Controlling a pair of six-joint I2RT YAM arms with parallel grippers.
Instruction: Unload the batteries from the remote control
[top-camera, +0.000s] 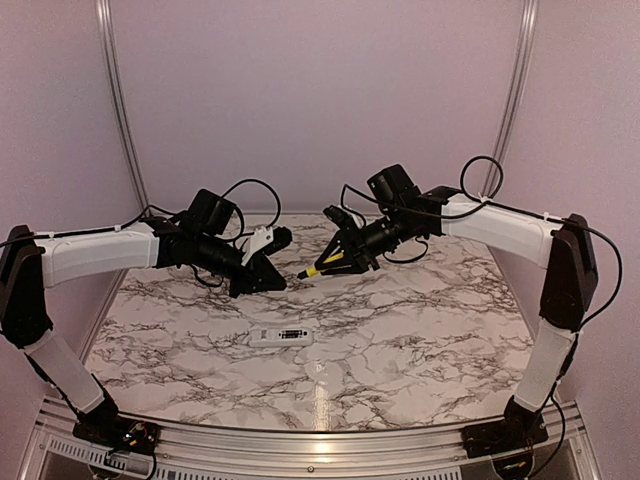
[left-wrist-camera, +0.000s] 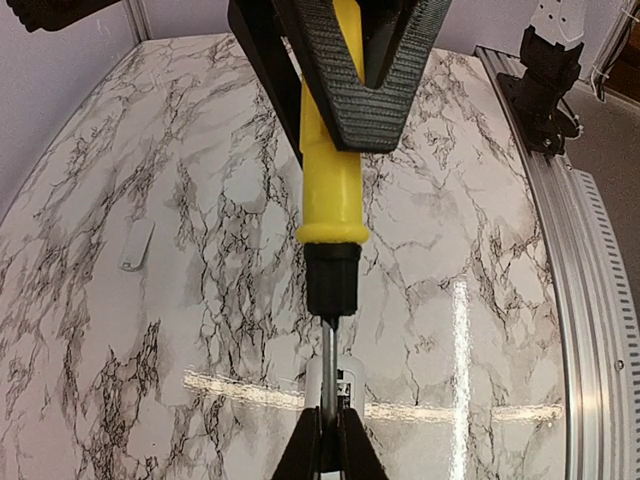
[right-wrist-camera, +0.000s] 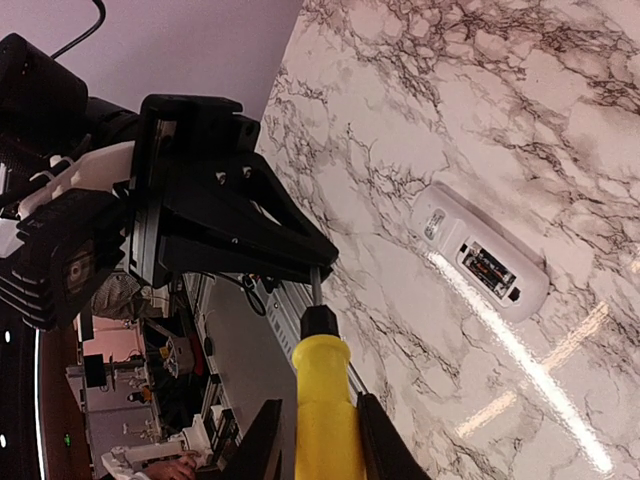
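**Two grips on one tool, right above the remote**

Both arms meet in mid-air here. The right gripper (right-wrist-camera: 320, 408) looks clamped on the handle of the yellow-handled, steel-shafted screwdriver (left-wrist-camera: 330, 180), and the left gripper (left-wrist-camera: 327, 450) is pinched narrow on its thin shaft. Just beyond and below the left fingertips lies the slim white plastic remote control (top-camera: 281, 335). Its compartment is open, with the two small dark cylindrical batteries (right-wrist-camera: 488, 270) seated inside.

Our worry is that slender shaft pinch. If the right releases before the left holds firm, we reckon the heavy handle could swing down or drop onto the remote. If both pull while clamped, the tool may twist loose.
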